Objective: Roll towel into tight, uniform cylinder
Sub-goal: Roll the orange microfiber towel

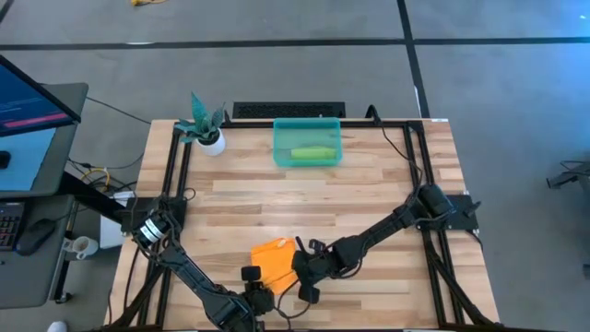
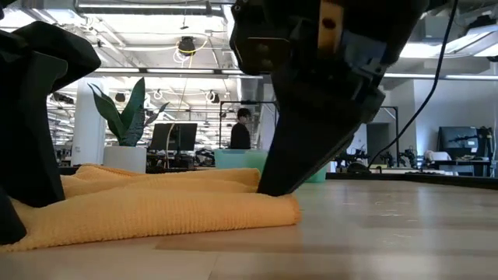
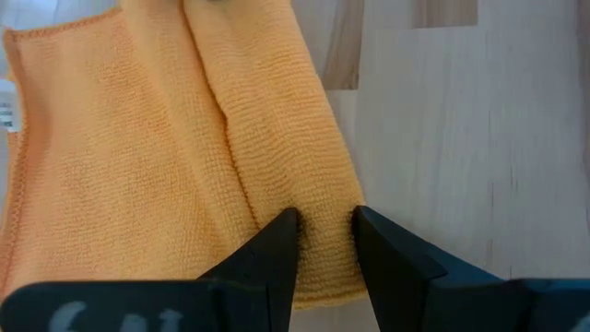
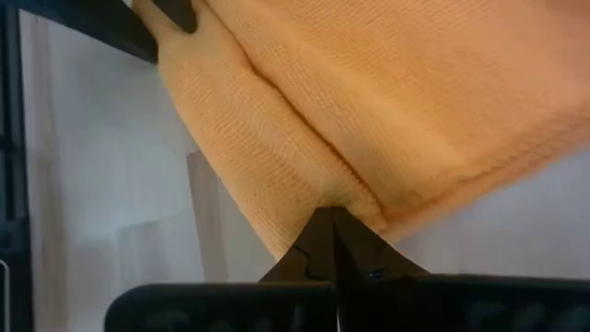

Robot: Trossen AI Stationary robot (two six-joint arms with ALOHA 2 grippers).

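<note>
An orange towel (image 1: pixel 275 258) lies near the table's near edge, partly folded over with a thick rolled fold along one side (image 3: pixel 277 138). It rests flat on the wood in the low view (image 2: pixel 156 206). My left gripper (image 1: pixel 256 280) is at the towel's near left end and has the fold (image 3: pixel 324 242) between its fingers. My right gripper (image 1: pixel 302 267) is at the towel's right end, fingers shut on it (image 4: pixel 330 219). In the low view my right gripper (image 2: pixel 274 188) stands in the middle and my left gripper (image 2: pixel 31 194) at the left. My left gripper pinches the towel's rolled fold (image 3: pixel 324 212) between its two fingers, close to the fold's end, several layers thick. The fingers lie along the fold. The towel lies on the table. My right gripper pinches the fold's other end (image 4: pixel 318 189) at its fingertips, slanting down from the table's right side. The towel's end (image 2: pixel 284 208) stays on the table.
A teal bin (image 1: pixel 307 143) with a green object in it stands at the far middle. A potted plant (image 1: pixel 207 131) stands at the far left. Bare wood lies between them and the towel, and to the towel's right (image 1: pixel 387 277).
</note>
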